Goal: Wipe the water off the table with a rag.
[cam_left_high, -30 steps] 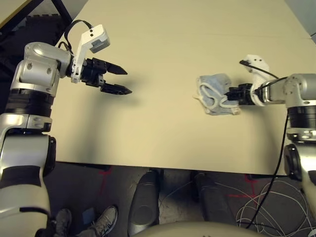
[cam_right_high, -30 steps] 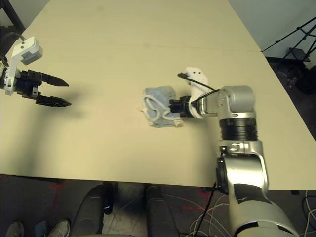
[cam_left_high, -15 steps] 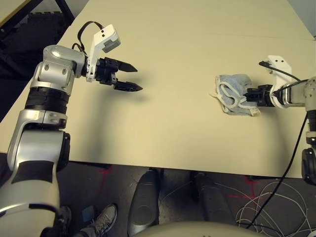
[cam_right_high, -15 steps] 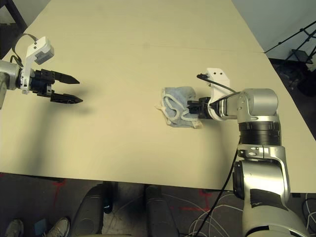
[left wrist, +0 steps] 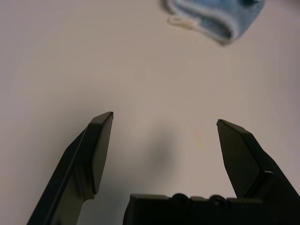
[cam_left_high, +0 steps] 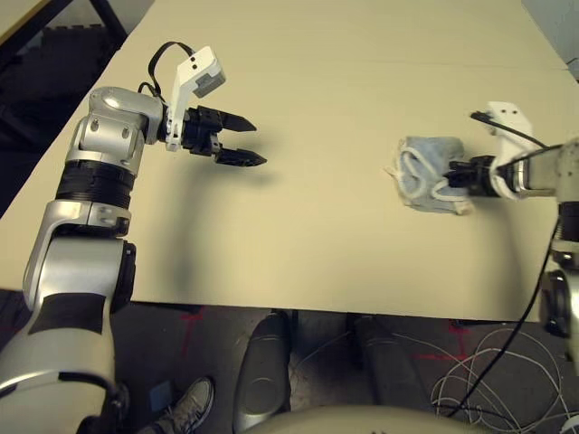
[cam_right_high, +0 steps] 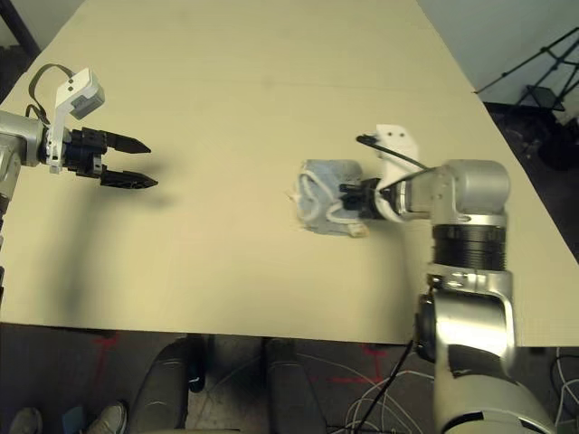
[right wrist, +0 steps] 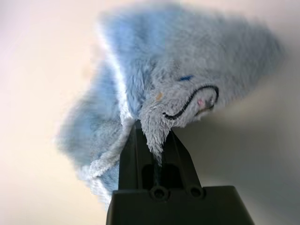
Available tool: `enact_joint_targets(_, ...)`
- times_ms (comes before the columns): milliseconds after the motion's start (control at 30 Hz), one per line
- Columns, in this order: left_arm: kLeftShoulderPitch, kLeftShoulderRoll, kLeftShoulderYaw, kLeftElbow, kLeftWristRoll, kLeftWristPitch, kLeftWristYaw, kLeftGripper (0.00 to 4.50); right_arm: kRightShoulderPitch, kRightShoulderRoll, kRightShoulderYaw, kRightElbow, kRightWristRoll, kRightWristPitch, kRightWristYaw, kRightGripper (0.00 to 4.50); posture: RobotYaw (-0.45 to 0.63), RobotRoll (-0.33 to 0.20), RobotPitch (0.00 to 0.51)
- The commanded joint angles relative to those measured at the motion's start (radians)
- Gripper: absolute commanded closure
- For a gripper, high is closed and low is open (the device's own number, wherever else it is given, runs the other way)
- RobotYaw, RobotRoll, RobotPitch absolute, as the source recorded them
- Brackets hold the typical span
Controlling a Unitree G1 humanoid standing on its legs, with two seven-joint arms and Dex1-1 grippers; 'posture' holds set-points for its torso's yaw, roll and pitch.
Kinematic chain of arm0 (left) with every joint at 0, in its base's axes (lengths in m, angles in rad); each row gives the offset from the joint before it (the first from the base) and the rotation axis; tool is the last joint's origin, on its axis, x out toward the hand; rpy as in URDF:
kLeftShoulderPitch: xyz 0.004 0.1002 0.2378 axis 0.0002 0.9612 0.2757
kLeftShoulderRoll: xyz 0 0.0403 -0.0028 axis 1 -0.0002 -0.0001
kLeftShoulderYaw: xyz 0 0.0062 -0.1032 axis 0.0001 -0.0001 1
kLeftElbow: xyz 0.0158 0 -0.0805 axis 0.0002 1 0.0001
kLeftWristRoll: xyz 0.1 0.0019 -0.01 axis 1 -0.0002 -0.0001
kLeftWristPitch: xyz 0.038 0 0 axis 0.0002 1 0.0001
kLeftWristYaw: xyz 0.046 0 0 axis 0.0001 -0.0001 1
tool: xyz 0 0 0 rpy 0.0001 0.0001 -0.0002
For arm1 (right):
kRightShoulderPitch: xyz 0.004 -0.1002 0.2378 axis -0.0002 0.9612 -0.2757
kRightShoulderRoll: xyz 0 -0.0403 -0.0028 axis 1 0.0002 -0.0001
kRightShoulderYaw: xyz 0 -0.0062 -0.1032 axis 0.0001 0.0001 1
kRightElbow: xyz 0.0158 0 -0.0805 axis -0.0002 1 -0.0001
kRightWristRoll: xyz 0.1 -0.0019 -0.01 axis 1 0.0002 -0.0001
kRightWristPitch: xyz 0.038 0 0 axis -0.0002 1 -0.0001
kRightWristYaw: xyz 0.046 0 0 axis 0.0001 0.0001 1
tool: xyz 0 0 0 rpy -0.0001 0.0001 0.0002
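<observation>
**Rag pinched on the right, left hovers wide**

Right gripper point(cam_right_high: 355, 196) pinches the bunched rag point(cam_right_high: 324, 196), which lies on the table point(cam_right_high: 253, 81) right of centre. Left gripper point(cam_left_high: 242, 142) hangs over bare tabletop well apart, fingers point(left wrist: 96, 145) spread.

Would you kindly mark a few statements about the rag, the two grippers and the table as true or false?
1. The right gripper has its fingers shut on the rag. True.
2. The left gripper is shut on a corner of the rag. False: its fingers stand open with nothing between them, and it sits well apart from the rag.
3. The rag lies bunched up rather than spread flat. True.
4. The rag hangs over the table's near edge. False: it sits on the table, well back from that edge.
5. The left gripper points across the table toward the rag's side. True.
</observation>
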Motion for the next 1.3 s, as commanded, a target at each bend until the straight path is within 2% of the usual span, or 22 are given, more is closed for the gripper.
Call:
enact_joint_targets(33, -0.014, 0.005, 0.004, 0.028, 0.010, -0.017, -0.006, 0.00, -0.017, 0.090, -0.003, -0.068, 0.116, 0.038, -0.071, 4.47, -0.01, 0.000, 0.236)
enact_joint_targets(133, -0.027, 0.001, 0.002, 0.040, 0.013, -0.023, -0.008, 0.00, -0.006, 0.245, 0.020, -0.099, 0.224, 0.038, -0.168, 4.47, 0.00, 0.000, 0.240)
enact_joint_targets(300, -0.044, 0.005, 0.001, 0.049, 0.016, -0.029, -0.017, 0.00, 0.022, 0.413, 0.029, -0.101, 0.350, 0.038, -0.342, 4.47, 0.01, 0.000, 0.248)
enact_joint_targets(433, -0.050, 0.013, 0.003, 0.051, 0.020, -0.030, -0.021, 0.00, 0.013, 0.554, 0.012, -0.065, 0.373, 0.038, -0.445, 4.47, 0.03, 0.000, 0.255)
enact_joint_targets(533, -0.046, 0.018, 0.005, 0.045, 0.022, -0.027, -0.023, 0.00, -0.016, 0.606, -0.006, -0.026, 0.349, 0.038, -0.470, 4.47, 0.04, 0.000, 0.260)
enact_joint_targets(633, -0.033, 0.024, 0.009, 0.028, 0.018, -0.014, -0.024, 0.00, -0.030, 0.596, -0.009, 0.044, 0.293, 0.013, -0.457, 4.47, 0.05, 0.000, 0.263)
enact_joint_targets(867, -0.010, 0.027, 0.014, 0.005, 0.011, 0.003, -0.020, 0.00, 0.028, 0.547, 0.027, 0.183, 0.181, -0.062, -0.415, 4.47, 0.05, 0.000, 0.271)
enact_joint_targets(1100, -0.018, 0.015, 0.012, 0.010, 0.012, 0.006, -0.016, 0.00, 0.057, 0.545, -0.013, 0.156, 0.125, -0.043, -0.419, 4.47, 0.04, 0.000, 0.276)
enact_joint_targets(1200, -0.016, 0.009, 0.011, 0.008, 0.011, 0.008, -0.016, 0.00, 0.039, 0.506, -0.062, 0.135, 0.104, -0.018, -0.424, 4.47, 0.03, 0.000, 0.278)
enact_joint_targets(1300, -0.012, 0.007, 0.013, 0.004, 0.009, 0.011, -0.016, 0.00, 0.005, 0.405, -0.106, 0.148, 0.078, -0.009, -0.401, 4.47, 0.03, 0.000, 0.279)
